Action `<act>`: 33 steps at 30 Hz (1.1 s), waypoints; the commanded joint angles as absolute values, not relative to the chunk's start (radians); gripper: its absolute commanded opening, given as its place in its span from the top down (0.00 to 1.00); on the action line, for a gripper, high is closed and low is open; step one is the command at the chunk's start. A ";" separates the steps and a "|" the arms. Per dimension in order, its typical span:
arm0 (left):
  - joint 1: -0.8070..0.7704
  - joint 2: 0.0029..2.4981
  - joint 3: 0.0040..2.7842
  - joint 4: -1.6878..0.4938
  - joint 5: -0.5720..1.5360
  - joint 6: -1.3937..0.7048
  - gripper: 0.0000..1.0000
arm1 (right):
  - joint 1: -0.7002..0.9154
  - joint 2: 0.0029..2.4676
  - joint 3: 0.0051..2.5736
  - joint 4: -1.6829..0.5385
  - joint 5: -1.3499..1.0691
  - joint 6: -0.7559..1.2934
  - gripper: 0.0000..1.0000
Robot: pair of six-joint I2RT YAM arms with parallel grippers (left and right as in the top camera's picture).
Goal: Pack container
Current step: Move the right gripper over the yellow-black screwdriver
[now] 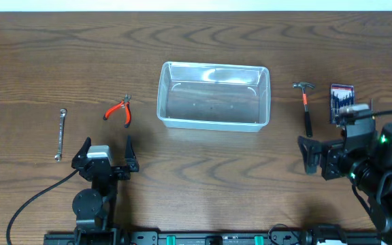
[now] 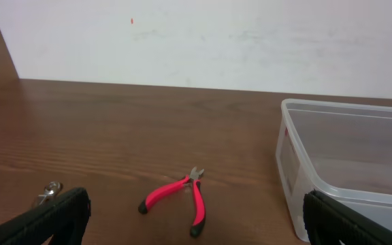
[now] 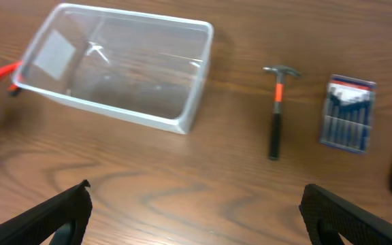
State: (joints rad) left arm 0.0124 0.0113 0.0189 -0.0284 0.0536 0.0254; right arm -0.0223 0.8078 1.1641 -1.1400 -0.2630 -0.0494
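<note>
Overhead: container [image 1: 213,102] between and beyond both wide-apart jaws.

No text, brand, number or sign can be read in any of the views. The blue screwdriver-set case [image 3: 349,112] on the counter has a printed strip in red and white across its top edge, but the print is too small and blurred to make out, both in the right wrist view and from overhead. The container [image 3: 196,88] shows a pale rectangular patch on its left end wall in the right wrist view. Whether this is a sticker or only a reflection cannot be told, and no letters show on it
</note>
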 commanded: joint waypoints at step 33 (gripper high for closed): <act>0.016 0.006 0.004 -0.067 0.060 0.017 0.02 | -0.414 1.504 1.732 -1.361 -0.170 -0.102 0.01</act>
State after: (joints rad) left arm 0.0124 0.0113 0.0189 -0.0288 0.0536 0.0254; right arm -0.3954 1.4460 1.7153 -1.3636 -0.1173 -0.0845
